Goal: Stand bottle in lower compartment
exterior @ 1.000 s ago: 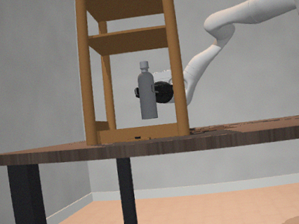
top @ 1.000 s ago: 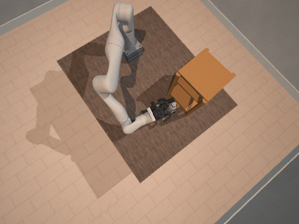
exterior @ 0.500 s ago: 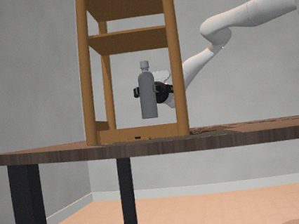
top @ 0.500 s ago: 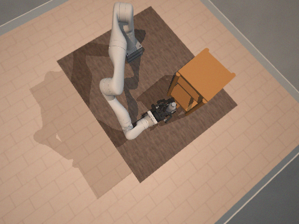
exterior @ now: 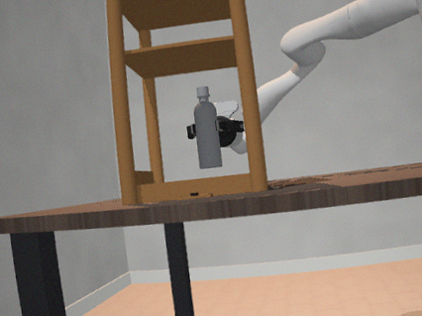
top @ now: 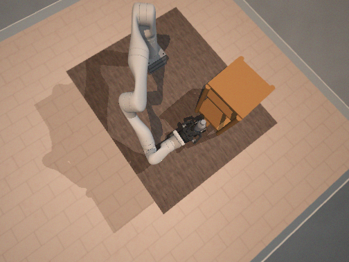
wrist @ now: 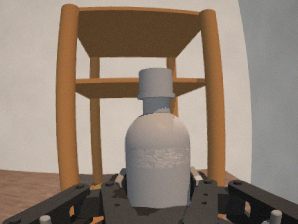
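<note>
Two fingers (top: 197, 140) (exterior: 191, 132) clasp the upright bottle (top: 201, 125) (exterior: 207, 136) (wrist: 158, 160) between them, cap up.

Matt grey plastic-look bottle (top: 201, 125) (exterior: 207, 136) (wrist: 158, 160), smooth orange-brown wood shelf unit (top: 242, 88) (exterior: 247, 84) (wrist: 67, 100), dark-grained wood tbl (top: 194, 173) (exterior: 354, 194) (wrist: 25, 192).

it looks like a bare lab-like room: a white jointed arm (top: 140, 64) (exterior: 374, 13) bolted to a dark wood-topped table (top: 164, 194) (exterior: 314, 195), plain grey walls (exterior: 351, 99), pale skirting (exterior: 324, 262) and a peach tiled floor (top: 260, 180) (exterior: 231, 311).
</note>
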`<act>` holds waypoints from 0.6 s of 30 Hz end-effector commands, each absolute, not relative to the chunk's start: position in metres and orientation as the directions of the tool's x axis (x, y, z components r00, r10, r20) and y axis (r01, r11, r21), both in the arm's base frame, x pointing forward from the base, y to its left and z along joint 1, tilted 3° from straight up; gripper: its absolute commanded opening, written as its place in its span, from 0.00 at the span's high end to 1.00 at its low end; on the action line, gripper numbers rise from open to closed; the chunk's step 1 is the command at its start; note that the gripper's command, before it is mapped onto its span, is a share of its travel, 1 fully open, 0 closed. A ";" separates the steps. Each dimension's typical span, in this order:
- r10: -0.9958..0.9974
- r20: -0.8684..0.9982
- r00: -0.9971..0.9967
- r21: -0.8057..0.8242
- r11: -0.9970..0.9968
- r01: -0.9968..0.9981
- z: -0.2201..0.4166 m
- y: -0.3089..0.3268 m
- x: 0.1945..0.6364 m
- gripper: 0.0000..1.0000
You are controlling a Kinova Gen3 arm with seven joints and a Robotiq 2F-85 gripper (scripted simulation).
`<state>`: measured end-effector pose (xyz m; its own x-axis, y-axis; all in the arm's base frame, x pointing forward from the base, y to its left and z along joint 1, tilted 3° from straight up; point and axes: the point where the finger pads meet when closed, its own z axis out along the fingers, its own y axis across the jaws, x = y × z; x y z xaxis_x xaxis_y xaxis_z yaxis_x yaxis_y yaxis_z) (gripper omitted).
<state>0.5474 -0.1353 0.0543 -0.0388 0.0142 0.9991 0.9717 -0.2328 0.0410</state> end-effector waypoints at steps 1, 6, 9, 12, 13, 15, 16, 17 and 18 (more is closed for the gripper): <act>0.015 0.999 -0.043 0.045 -0.224 0.973 0.054 -0.135 0.550 1.00; 0.011 0.999 -0.045 0.047 -0.195 0.980 0.055 -0.136 0.551 1.00; 0.011 0.999 -0.046 0.047 -0.188 0.981 0.055 -0.136 0.551 1.00; 0.010 0.999 -0.046 0.047 -0.164 0.985 0.055 -0.136 0.552 1.00; 0.010 0.999 -0.046 0.047 -0.156 0.987 0.055 -0.136 0.552 1.00; 0.010 0.999 -0.046 0.047 -0.139 0.989 0.055 -0.136 0.551 1.00; 0.010 0.999 -0.046 0.047 -0.131 0.990 0.055 -0.136 0.551 1.00; 0.011 0.999 -0.045 0.046 -0.123 0.991 0.055 -0.136 0.551 1.00; 0.012 0.999 -0.045 0.046 -0.115 0.992 0.055 -0.135 0.551 1.00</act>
